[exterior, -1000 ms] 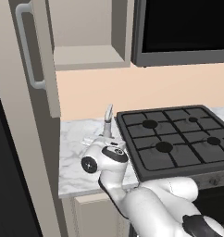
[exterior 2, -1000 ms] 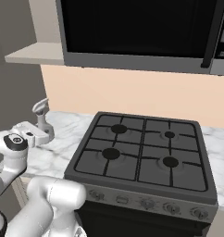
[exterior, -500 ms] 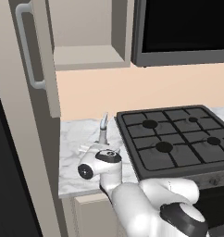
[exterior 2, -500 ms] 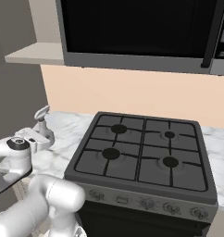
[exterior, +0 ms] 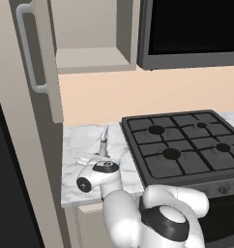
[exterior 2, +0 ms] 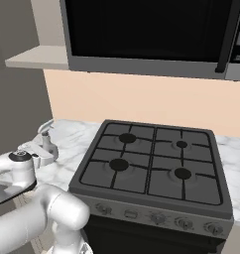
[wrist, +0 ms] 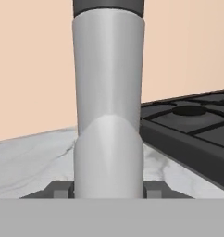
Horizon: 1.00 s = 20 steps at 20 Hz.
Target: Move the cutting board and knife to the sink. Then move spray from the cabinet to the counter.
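Looking over the base cameras, I am seeing the cabinet standing open at upper left, its door swung out toward me with the bar handle facing the camera and the inner shelf lying bare. The black microwave is hanging to the cabinet's right, above the black stove. The counter is running as a narrow marble strip between the tall panel on the left and the stove.

I am holding the arm low over that strip, with the wrist bent down toward the marble. The spray is standing upright on the counter left of the stove, its nozzle top poking up above the hand in both base views. In the hand view the bottle's grey body is rising straight up from between the two fingertips, and its dark neck band is sitting at the top edge.

The gripper is closing around the spray's lower body: both finger pads are pressing against its sides, one on each flank, with no gap showing. Whether the bottle's base is touching the marble I cannot tell, since the hand is covering it.
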Motion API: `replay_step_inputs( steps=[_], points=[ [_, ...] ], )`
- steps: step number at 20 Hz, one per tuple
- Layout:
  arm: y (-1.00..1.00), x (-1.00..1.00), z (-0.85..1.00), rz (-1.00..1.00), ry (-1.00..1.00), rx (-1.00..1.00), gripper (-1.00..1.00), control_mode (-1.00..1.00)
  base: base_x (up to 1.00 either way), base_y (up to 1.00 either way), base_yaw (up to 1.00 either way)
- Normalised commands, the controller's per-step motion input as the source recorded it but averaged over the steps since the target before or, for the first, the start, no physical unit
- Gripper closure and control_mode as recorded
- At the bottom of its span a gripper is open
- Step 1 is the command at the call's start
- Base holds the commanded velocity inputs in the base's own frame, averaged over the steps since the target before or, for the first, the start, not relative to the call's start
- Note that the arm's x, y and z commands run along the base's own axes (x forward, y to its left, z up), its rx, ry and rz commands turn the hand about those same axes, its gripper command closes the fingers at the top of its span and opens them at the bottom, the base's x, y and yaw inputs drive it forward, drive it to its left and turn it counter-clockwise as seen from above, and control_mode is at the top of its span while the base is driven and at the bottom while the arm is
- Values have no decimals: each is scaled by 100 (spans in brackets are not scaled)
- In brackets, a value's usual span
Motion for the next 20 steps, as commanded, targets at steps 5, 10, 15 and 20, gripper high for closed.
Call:
replay_step_inputs(
  steps=[5, 10, 15, 20],
  points=[
    [0, 6, -46, 0, -3, 1, 100, -100, 0, 0, 0],
    [0, 4, -30, 0, -3, 9, 100, -100, 0, 0, 0],
    [0, 1, -29, 0, -1, 16, -100, -100, 0, 0, 0],
    [-4, 0, -9, 0, 0, 12, -100, -100, 0, 0, 0]
  ],
)
